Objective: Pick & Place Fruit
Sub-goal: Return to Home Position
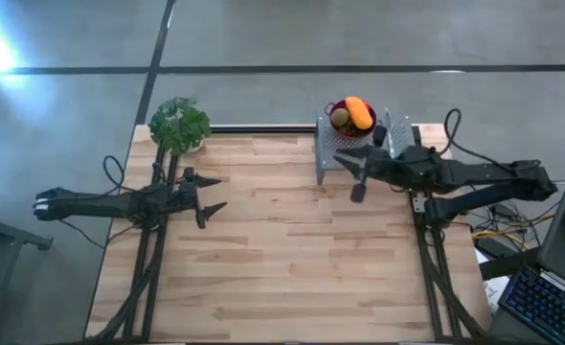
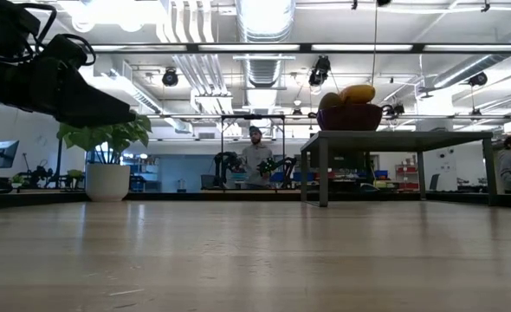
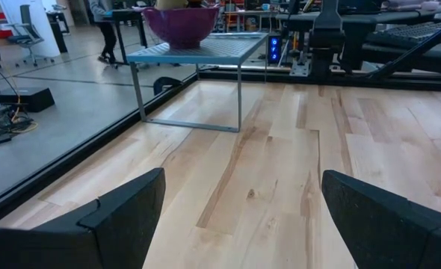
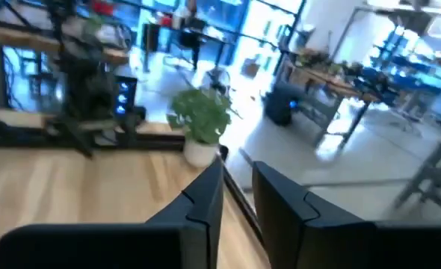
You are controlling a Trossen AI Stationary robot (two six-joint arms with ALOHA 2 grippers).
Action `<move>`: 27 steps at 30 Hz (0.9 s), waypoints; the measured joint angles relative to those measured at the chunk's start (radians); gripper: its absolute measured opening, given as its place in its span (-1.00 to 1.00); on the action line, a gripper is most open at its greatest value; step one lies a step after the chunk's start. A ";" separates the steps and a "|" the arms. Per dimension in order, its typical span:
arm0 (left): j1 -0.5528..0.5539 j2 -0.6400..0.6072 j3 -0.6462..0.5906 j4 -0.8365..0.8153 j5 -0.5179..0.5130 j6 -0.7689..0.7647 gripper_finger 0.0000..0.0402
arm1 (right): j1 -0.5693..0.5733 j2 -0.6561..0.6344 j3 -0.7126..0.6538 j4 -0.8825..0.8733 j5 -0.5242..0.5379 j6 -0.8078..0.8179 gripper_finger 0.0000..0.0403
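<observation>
table point(image 1: 282, 278): one shelf point(image 1: 327, 146), one bowl point(image 3: 182, 27), fruit point(image 1: 358, 113) inside.

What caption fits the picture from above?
Fruit fills the violet bowl on the shelf; left arm and right arm hover above the wooden table.

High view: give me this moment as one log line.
fruit in violet bowl on shelf | left claw open, empty, table's left side | right claw narrowly open, empty, by shelf

Grey concrete floor point(image 1: 359, 38), crossed by dark seams, surrounds the pale wooden surface point(image 1: 282, 259). Overhead are white ducts point(image 2: 264, 61) and long strip lights point(image 2: 411, 48). Ahead of the left tool point(image 3: 239, 217), beyond the surface's edge, an office chair point(image 3: 30, 33) stands on the floor.
</observation>
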 joint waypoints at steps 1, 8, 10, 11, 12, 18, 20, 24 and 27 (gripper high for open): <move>0.000 0.000 0.000 -0.001 0.000 0.000 0.82 | -0.021 -0.020 -0.037 0.005 -0.029 0.000 -0.63; 0.000 0.003 0.000 -0.008 0.000 0.000 0.82 | -0.188 -0.357 -0.443 0.153 -0.330 0.056 -0.49; 0.000 0.006 0.000 -0.007 0.000 0.000 0.82 | -0.200 -0.455 -0.540 0.186 -0.342 0.083 -0.46; 0.000 0.007 0.000 -0.008 0.000 0.000 0.82 | -0.198 -0.494 -0.576 0.186 -0.350 0.083 -0.44; 0.000 0.007 0.000 -0.008 0.000 0.000 0.82 | -0.197 -0.527 -0.608 0.187 -0.361 0.078 -0.43; 0.000 0.006 0.000 -0.008 0.000 0.000 0.82 | -0.198 -0.706 -0.738 0.180 -0.362 -0.005 -0.33; 0.000 0.006 0.000 -0.008 0.000 0.000 0.82 | -0.200 -0.777 -0.774 0.166 -0.354 0.017 -0.30; 0.000 0.006 0.000 -0.009 0.000 0.000 0.82 | -0.200 -0.917 -0.842 0.118 -0.357 0.059 -0.24; 0.000 0.007 0.000 -0.009 0.000 0.000 0.82 | -0.200 -0.963 -0.895 0.131 -0.360 0.070 -0.19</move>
